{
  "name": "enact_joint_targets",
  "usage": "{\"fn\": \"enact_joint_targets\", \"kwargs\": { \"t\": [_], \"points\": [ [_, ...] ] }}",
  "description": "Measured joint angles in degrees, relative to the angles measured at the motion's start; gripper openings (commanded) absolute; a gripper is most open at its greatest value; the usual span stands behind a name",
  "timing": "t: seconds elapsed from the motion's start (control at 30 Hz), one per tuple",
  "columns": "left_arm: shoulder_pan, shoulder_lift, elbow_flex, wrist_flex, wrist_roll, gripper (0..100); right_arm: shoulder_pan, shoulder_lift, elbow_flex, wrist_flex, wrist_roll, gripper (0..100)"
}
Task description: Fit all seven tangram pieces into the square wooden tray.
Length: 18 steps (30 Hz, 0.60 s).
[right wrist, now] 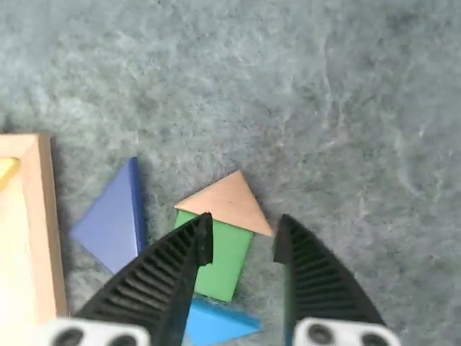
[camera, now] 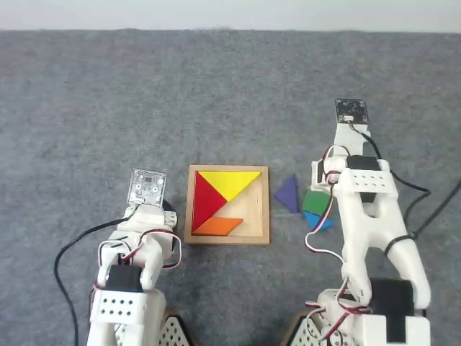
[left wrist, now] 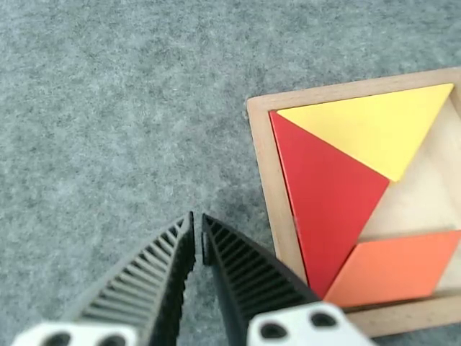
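Grey felt [camera: 108, 94], one table's worth, plain wall behind. Item: tray [camera: 266, 209], square, wooden, at centre between the arms. It holds a yellow triangle [camera: 229, 183] along the far rim, a red triangle [camera: 206, 202] at the left and an orange piece [camera: 218, 226] on the near side, with bare floor to the right. Item: four loose pieces (seven with the three seated), all just right of the tray: purple triangle [camera: 288, 193] nearest the rim, then green square [camera: 315, 201], blue triangle [camera: 320, 220] and tan triangle [right wrist: 227, 203]. Right gripper [right wrist: 243, 227]: fingers moderately apart, empty, poised over the seam where tan triangle meets green square. The tan triangle's long edge runs roughly from one finger to the other, so closing would likely pinch it end to end. Left gripper [left wrist: 197, 220]: fingers nearly together, empty, over felt just beside the tray's left rim and well apart from the loose pieces. The right side is plainly the nearer. Obscured: from above, the right arm [camera: 374, 216] covers the tan triangle and part of the green and blue. Whether tan overlaps green or merely touches it cannot be told, nor the fingers' height above them.
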Motion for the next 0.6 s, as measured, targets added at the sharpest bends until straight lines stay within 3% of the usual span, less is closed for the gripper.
{"fn": "enact_joint_targets", "kwargs": {
  "t": [0.6],
  "points": [
    [0.0,0.0,0.0,0.0,0.0,1,-0.09,15.12,-7.47,0.0,-2.02,14.4]
  ]
}}
